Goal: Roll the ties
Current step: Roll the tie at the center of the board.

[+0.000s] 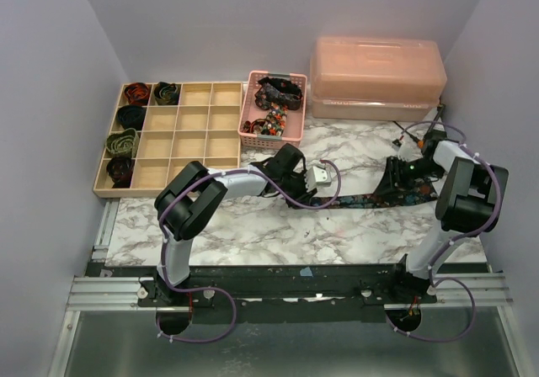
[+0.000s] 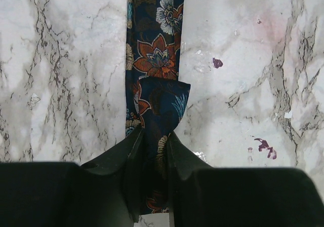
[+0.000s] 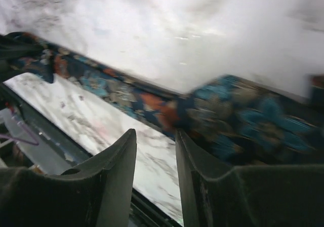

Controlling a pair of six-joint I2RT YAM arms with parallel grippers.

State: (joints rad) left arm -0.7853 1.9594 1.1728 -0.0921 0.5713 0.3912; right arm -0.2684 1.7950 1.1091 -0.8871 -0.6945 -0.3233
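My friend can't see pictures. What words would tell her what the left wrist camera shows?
The left gripper pinches the folded-over end of a dark blue tie printed with orange and white flowers. The tie runs straight away from the camera across a white marble table.

Navy floral tie (image 2: 157, 60) flat, outstretched, one end folded over

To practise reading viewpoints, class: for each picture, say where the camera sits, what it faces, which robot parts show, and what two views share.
Top external: above and behind the bases, looking down on the table; both arms show.
Left wrist: on the left arm, facing down; left gripper shut on the floral tie.
Right wrist: low, slanting across the table; right gripper open, empty.
Shared: the floral tie, in all.
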